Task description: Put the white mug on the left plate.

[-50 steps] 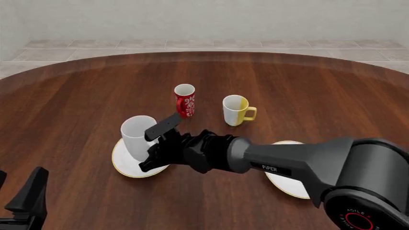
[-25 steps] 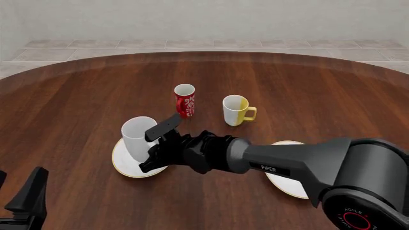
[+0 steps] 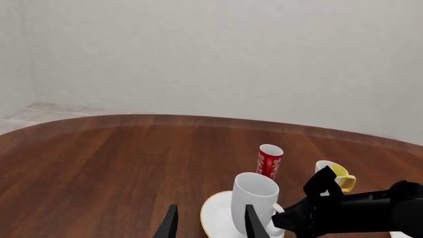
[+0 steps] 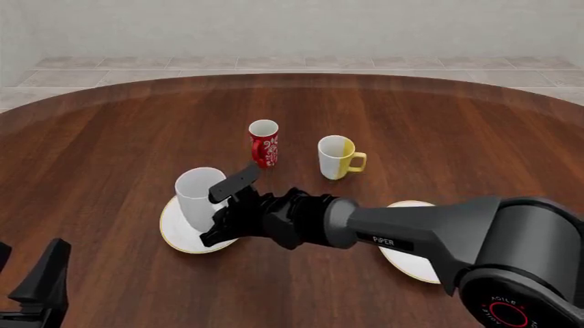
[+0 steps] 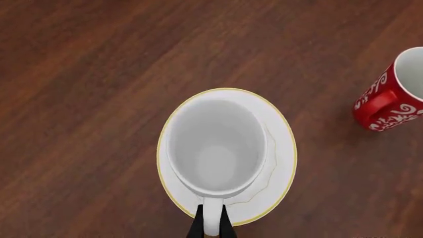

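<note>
Mugs: three (image 4: 199, 197); plates: two (image 4: 175, 229).

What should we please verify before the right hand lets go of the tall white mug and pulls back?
1. Tall, glossy all-white mug is over the gold-rimmed white left plate: ok.
2. Mug stands upright, mouth up: ok.
3. Mug base rests fully on the plate: cannot tell, hidden.
4. Right hand grips the mug's loop handle: ok, fingers closed around it.
5. Red patterned cup and yellow-sided mug stand apart from the retreat path: ok.
6. Left hand is clear of the mug: ok, open, near the table's edge.
</note>
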You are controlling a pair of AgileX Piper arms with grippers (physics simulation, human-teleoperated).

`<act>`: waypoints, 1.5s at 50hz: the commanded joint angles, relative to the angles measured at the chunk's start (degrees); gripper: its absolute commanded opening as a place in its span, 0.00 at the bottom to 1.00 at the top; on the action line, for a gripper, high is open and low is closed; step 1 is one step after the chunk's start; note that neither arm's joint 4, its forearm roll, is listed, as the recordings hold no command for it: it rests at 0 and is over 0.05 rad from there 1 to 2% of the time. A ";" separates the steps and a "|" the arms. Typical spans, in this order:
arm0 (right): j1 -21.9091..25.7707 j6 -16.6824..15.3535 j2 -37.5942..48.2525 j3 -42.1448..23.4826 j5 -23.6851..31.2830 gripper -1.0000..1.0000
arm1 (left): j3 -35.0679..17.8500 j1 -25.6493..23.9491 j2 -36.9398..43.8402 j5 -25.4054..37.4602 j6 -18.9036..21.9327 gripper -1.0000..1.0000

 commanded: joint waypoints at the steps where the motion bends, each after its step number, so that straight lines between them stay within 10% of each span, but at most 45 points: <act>1: 0.00 0.38 0.01 -0.34 0.04 0.00 | 0.06 -0.12 0.01 0.07 0.00 1.00; 75: 0.39 0.83 1.51 -0.25 0.13 0.00 | -0.09 -0.04 0.02 0.20 -0.17 1.00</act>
